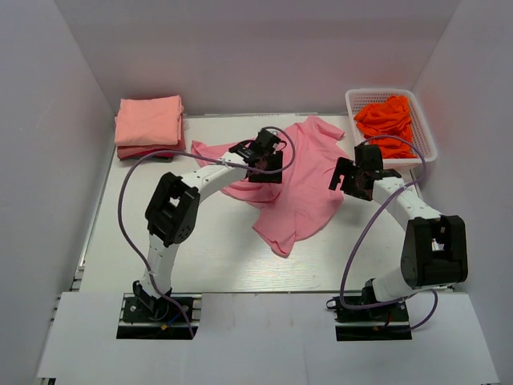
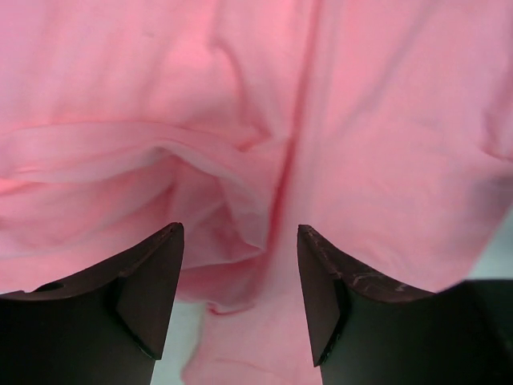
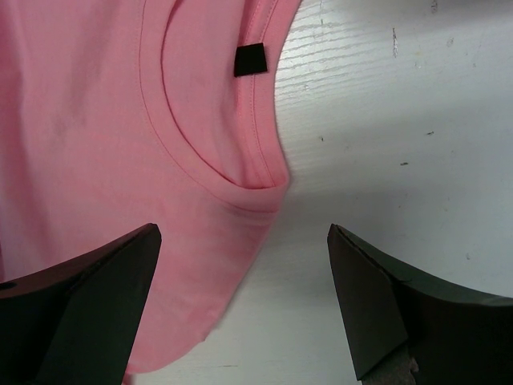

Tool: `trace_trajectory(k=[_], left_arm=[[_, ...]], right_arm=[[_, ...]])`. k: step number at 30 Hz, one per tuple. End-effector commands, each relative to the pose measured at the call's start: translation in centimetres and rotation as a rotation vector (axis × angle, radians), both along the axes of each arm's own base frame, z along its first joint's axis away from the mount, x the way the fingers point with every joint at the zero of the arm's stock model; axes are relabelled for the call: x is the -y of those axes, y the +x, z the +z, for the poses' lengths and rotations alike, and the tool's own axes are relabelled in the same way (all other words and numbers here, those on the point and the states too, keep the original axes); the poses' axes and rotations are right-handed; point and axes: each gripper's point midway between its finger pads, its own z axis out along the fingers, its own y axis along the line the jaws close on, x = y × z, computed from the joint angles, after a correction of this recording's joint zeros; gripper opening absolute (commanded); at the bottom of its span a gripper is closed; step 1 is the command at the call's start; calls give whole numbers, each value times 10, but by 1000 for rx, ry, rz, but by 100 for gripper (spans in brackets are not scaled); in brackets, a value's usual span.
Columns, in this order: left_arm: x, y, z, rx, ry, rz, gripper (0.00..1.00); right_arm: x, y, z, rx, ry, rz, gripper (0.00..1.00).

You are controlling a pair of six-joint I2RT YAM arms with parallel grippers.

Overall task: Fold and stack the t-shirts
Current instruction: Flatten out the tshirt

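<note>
A rose-pink t-shirt (image 1: 300, 188) lies spread and rumpled on the white table, one sleeve toward the back. My left gripper (image 1: 264, 163) hovers over its left part. In the left wrist view this gripper (image 2: 238, 234) is open, with creased pink cloth (image 2: 240, 144) below and nothing pinched between the fingers. My right gripper (image 1: 353, 180) stands at the shirt's right edge. In the right wrist view it (image 3: 243, 234) is wide open above the collar (image 3: 240, 188), which carries a black tag (image 3: 251, 59). Folded salmon-peach t-shirts (image 1: 149, 125) are stacked at the back left.
A white lattice basket (image 1: 381, 91) at the back right holds crumpled orange-red t-shirts (image 1: 386, 120). Grey walls close in the table (image 1: 216, 253) on the left, the back and the right. Cables loop from both arms.
</note>
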Motion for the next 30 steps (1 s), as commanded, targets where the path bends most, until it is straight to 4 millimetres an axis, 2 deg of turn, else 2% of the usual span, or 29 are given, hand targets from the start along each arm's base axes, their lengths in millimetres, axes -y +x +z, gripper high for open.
trace_trajectory(k=[1,4,5,6,7,10,11,14,16,20,21,22,25,27,28,30], left_arm=[[33,-10,25,-18,-137,-88,69],[39,-3,24,-11,-153,-72,69],[36,-1,21,-16,-132,-60,69],[27,-1,8,-37,-76,-22,65],[29,0,10,-29,-56,-16,61],[16,6,1,-32,19,37,58],[16,5,-6,-42,28,37,57],[26,5,-3,-47,-18,11,55],[29,1,-8,-61,-34,-4,55],[31,-4,-13,-79,-41,-28,53],[29,-9,-21,-97,-39,-34,52],[31,-7,-15,-83,-51,-35,52],[31,-9,-25,-100,-47,-39,46],[27,-8,-23,-97,-27,-28,43],[25,-7,-29,-95,-7,-30,43],[23,-5,-29,-86,5,-31,38]], right_arm=[[1,0,-4,-7,-7,5,90],[3,1,-5,-9,-10,-3,90],[3,0,-5,-12,-11,-4,90],[3,1,-5,-10,-13,-5,90],[3,0,-5,-14,-11,-4,90],[5,0,-6,-15,-14,-4,90],[4,0,-6,-14,-10,-5,90],[4,0,-7,-21,-12,-5,90],[5,-1,-9,-27,-14,-8,90],[5,-1,-8,-24,-15,-8,90],[6,-1,-9,-22,-15,-12,90],[5,-1,-10,-27,-15,-9,90],[5,-1,-11,-31,-9,-12,90],[5,-2,-11,-32,-8,-12,90],[4,-3,-12,-34,-4,-9,90],[2,-3,-13,-34,5,-9,90]])
